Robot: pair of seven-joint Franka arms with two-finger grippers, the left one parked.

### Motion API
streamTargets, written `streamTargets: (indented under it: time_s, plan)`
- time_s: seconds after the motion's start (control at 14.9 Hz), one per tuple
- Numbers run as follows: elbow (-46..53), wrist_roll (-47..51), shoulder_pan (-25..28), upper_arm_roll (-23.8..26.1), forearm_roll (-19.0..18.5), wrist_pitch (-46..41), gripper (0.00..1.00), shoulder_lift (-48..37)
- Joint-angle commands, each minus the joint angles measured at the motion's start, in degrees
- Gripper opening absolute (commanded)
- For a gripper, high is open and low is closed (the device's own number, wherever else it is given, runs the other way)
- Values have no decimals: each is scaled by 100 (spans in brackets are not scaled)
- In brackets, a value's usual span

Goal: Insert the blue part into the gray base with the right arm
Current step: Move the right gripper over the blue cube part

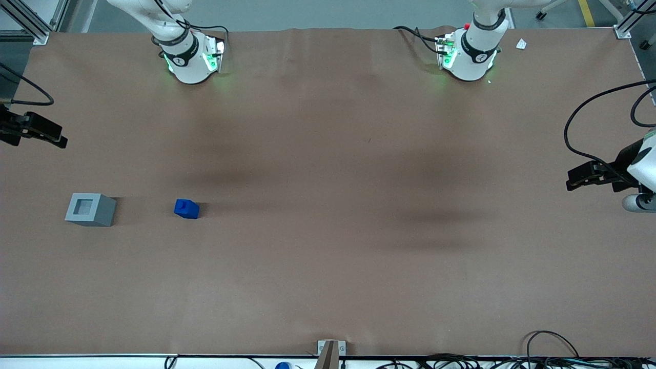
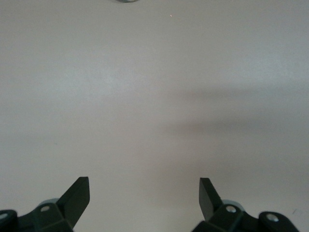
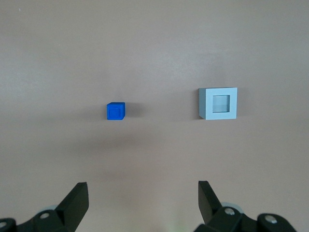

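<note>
Our claw [image 3: 140, 203], fingers spread and empty, hung high at the front view's left edge. At lower left of that view the blue part [image 1: 186, 209] stood on the brown surface [image 1: 328, 256], apart from the gray base [image 1: 90, 209]. We judged a centered, square descent best.

One blue part [image 1: 186, 208], one gray base [image 1: 90, 209] (both apart), one pincer [image 3: 143, 200].
</note>
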Motion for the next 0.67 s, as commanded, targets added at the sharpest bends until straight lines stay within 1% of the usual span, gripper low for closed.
streamTargets:
  time_s: [0.0, 0.27, 0.34, 0.4, 0.6]
  plan:
    - [-30, 57, -18, 18, 30, 28, 100, -52]
    - [-74, 65, -9, 18, 30, 37, 100, -17]
    - [-135, 66, -26, 27, 108, 98, 100, 18]
    - [-275, 57, -35, 18, 213, 229, 100, 45]
    - [-872, 57, 26, 27, 241, 755, 100, 106]
